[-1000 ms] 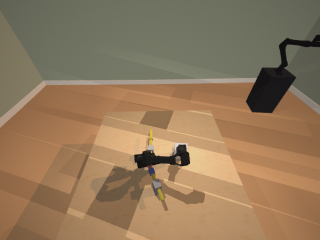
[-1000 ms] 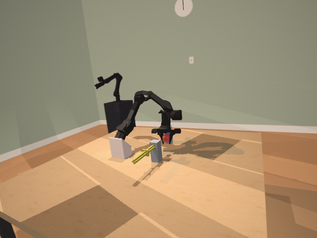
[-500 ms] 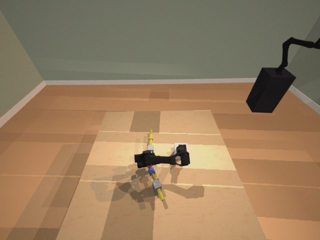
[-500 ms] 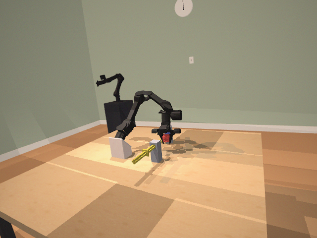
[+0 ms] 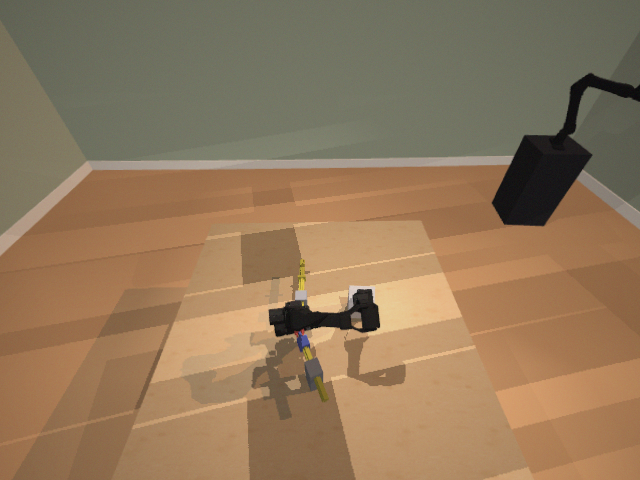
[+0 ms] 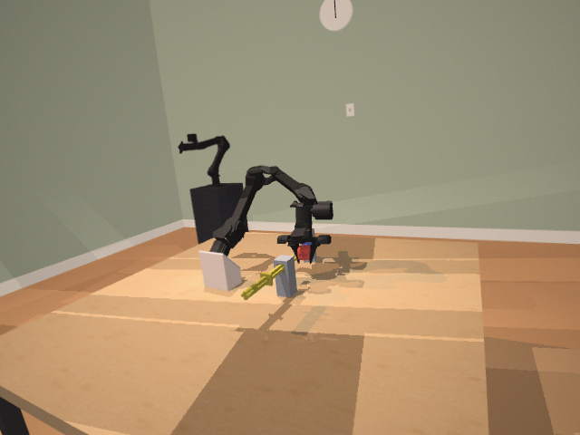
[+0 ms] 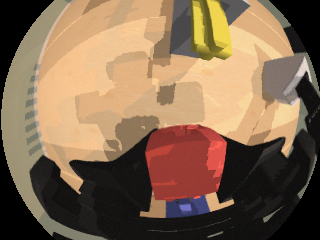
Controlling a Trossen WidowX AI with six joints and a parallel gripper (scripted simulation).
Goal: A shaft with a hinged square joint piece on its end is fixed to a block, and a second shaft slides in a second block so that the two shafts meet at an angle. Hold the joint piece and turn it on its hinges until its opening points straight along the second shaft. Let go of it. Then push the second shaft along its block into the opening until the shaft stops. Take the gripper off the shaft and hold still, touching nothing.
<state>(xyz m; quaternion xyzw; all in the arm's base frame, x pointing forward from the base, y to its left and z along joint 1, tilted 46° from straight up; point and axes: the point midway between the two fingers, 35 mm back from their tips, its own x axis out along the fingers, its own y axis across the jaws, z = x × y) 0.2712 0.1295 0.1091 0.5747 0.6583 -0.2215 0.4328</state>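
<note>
The red joint piece (image 6: 304,253) (image 7: 175,172) sits between the two fingers of my gripper (image 6: 303,256) (image 7: 176,130), which is shut on it. The blue hinge part (image 5: 303,342) (image 7: 185,206) joins it to the fixed yellow shaft (image 5: 321,390) in its grey block (image 5: 313,369). The second yellow shaft (image 5: 301,276) (image 6: 255,287) (image 7: 212,30) passes through the other grey block (image 5: 300,296) (image 6: 286,281) (image 7: 181,32). Its near end stands apart from the red piece, slightly right of it in the wrist view. The opening of the red piece is not visible.
The white arm base (image 5: 360,290) (image 6: 217,271) (image 7: 282,80) stands on the wooden table (image 5: 403,403) (image 6: 411,374), to one side of the shafts. A black pedestal (image 5: 540,180) (image 6: 210,206) with another black arm stands on the floor beyond the table.
</note>
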